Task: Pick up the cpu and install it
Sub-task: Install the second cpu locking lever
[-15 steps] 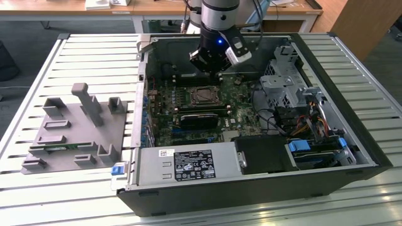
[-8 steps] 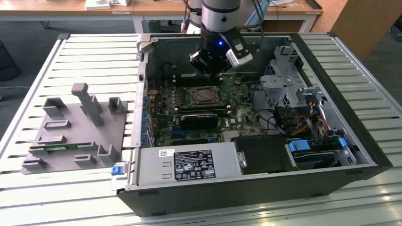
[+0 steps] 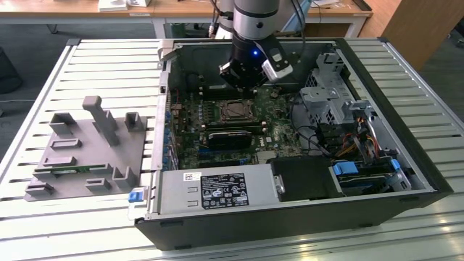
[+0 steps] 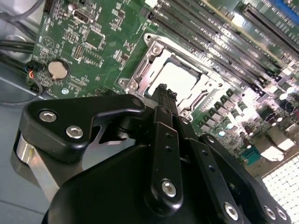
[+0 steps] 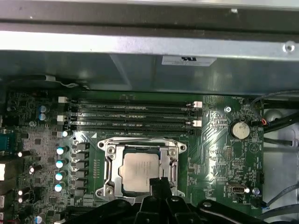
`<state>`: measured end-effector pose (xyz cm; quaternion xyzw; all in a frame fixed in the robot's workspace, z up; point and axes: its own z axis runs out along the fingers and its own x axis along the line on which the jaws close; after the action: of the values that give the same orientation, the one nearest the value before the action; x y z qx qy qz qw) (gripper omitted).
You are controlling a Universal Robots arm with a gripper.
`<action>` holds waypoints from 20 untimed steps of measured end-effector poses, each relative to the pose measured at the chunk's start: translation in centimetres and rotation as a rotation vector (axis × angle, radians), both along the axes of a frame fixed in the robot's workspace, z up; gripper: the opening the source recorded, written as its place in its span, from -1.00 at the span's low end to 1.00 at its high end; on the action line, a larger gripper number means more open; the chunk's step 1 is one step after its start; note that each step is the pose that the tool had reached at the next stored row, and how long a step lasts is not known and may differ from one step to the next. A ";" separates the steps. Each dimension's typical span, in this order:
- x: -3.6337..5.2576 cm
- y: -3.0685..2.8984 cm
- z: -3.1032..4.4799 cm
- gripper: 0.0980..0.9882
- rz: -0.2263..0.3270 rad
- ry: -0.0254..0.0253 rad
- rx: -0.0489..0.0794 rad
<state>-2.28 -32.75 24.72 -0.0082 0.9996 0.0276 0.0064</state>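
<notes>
**CPU seated in the socket, gripper hovering above**

The cpu (image 5: 138,171) lies flat inside the socket frame (image 5: 108,150) on the motherboard (image 5: 219,154), its silver-grey lid level with the frame's opening. The memory slots (image 5: 131,116) run just beside the socket. The gripper (image 4: 161,93) hangs close over the socket's edge, its slim fingers (image 4: 163,100) pressed together with nothing between them. In the exterior view the gripper (image 3: 243,81) sits inside the open computer case (image 3: 377,81), just above the socket.

The chip looks light, stiff and thin, with a smooth lid likely to slip. Its underside contacts are probably fragile, so its opposite outer edges seem the safest place to hold.
</notes>
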 end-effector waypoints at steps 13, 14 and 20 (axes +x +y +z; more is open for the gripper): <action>0.00 -1.43 -0.09 -0.98 0.000 0.0002 0.000; 0.00 -1.55 -0.11 -0.98 0.000 0.0002 0.000; 0.00 -1.68 -0.12 -0.98 0.000 0.0030 0.000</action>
<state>-2.29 -34.44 24.60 -0.0081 0.9996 0.0276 0.0049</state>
